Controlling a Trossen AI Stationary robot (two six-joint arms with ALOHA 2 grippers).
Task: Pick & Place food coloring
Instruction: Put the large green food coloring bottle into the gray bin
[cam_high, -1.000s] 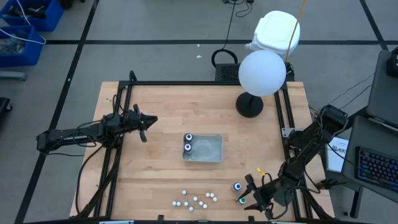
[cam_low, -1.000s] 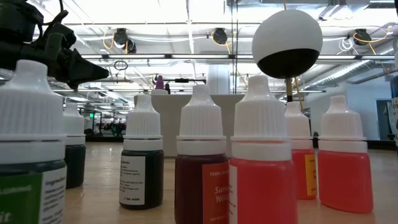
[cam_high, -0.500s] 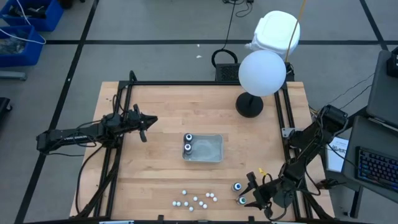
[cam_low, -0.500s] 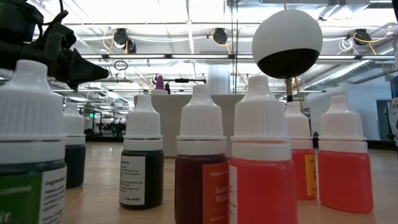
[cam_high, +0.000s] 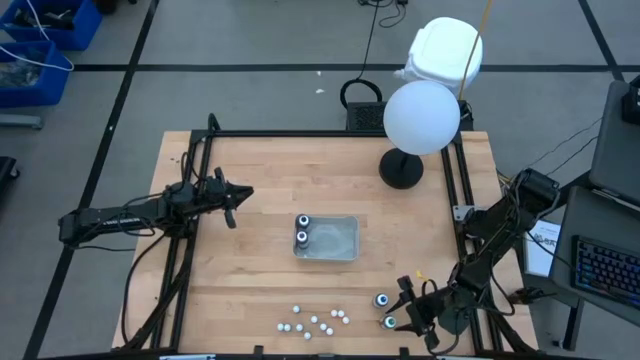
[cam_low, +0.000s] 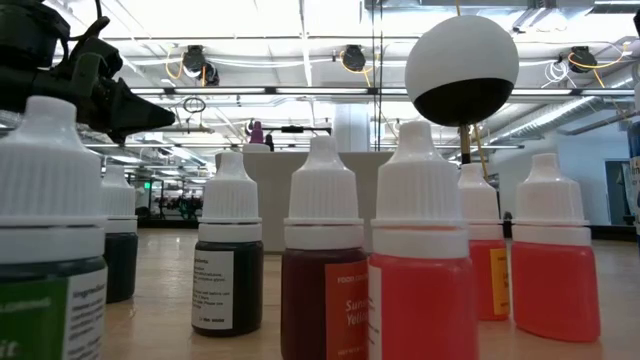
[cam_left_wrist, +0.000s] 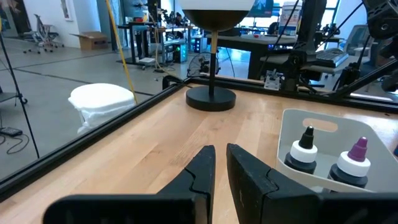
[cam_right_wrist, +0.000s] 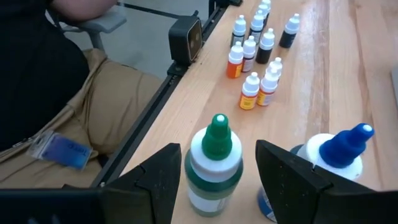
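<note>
Food coloring: two bottles (cam_high: 302, 229) in tray (cam_high: 340, 240); green-capped bottle (cam_right_wrist: 214, 163) between spread right gripper (cam_right_wrist: 217, 180) fingers; left gripper (cam_left_wrist: 220, 167) nearly pressed together, empty.

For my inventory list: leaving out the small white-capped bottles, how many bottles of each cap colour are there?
Black-capped bottle: 1
Purple-capped bottle: 1
Green-capped bottle: 1
Blue-capped bottle: 1
Total: 4

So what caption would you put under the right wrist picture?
Open right gripper straddling a green-capped food coloring bottle, a blue-capped one beside it.
</note>
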